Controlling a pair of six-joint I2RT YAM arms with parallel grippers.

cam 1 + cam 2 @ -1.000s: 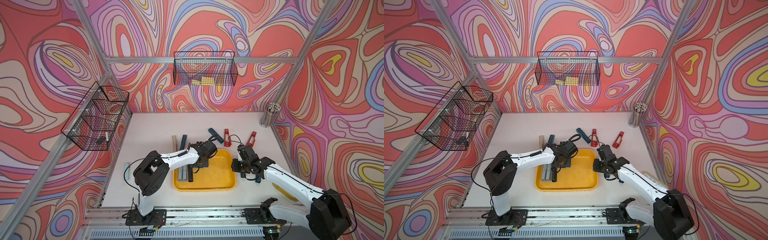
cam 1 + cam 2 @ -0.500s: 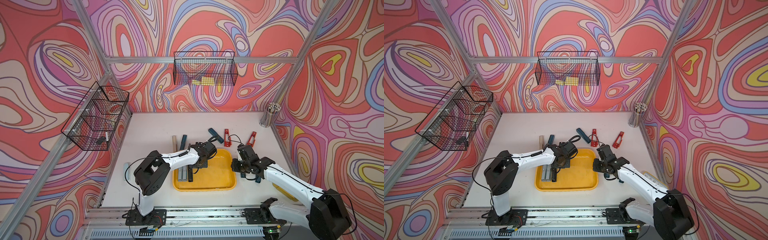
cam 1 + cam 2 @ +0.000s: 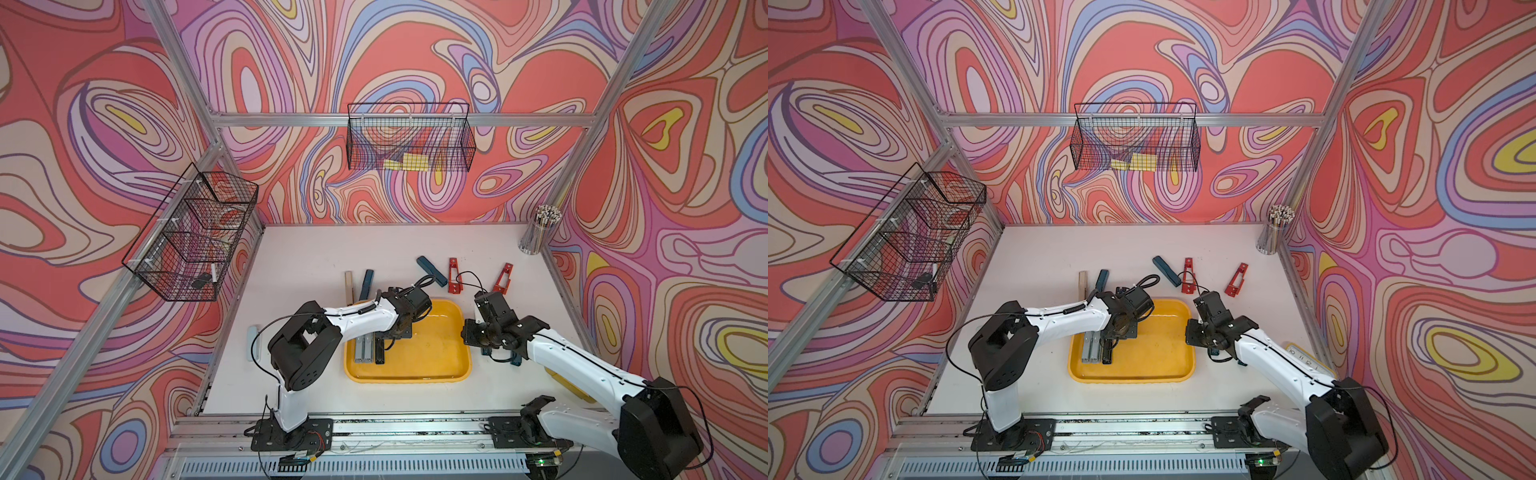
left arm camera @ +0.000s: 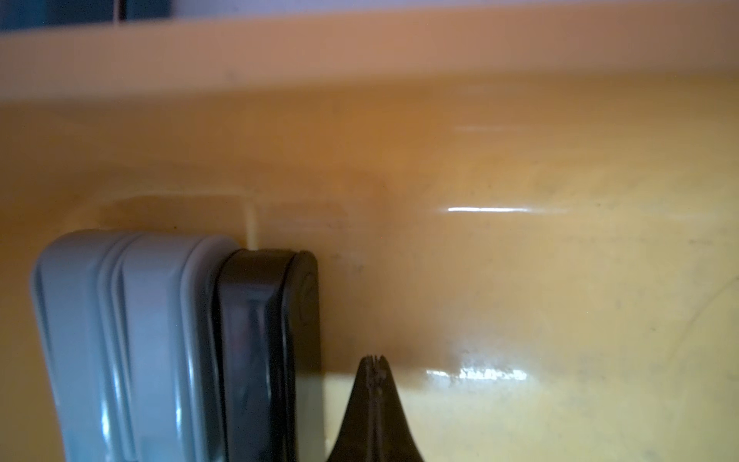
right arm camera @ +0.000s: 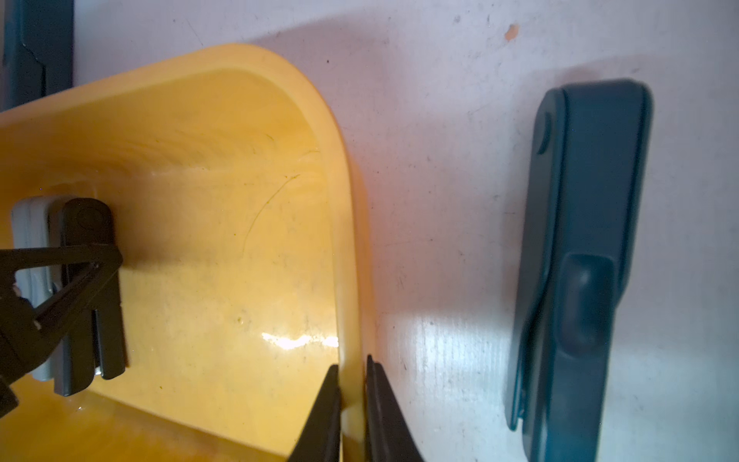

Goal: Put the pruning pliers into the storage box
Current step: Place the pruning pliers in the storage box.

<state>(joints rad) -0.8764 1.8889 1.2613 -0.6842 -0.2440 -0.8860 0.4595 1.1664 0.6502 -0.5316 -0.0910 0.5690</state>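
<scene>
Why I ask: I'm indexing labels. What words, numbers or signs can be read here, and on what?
"10 11 12 1": hour numerals on the clock face, half hidden by the right arm.
Yellow items in the back wire basket: too small to read.
Nothing else legible.

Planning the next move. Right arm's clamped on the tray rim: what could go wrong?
1. Right jaws pinch the storage box rim: any arm move before release may drag or tip it, shifting the grey bars inside.
2. Left jaws, shut, sit beside the black bar: a sideways sweep could shove it.
</scene>
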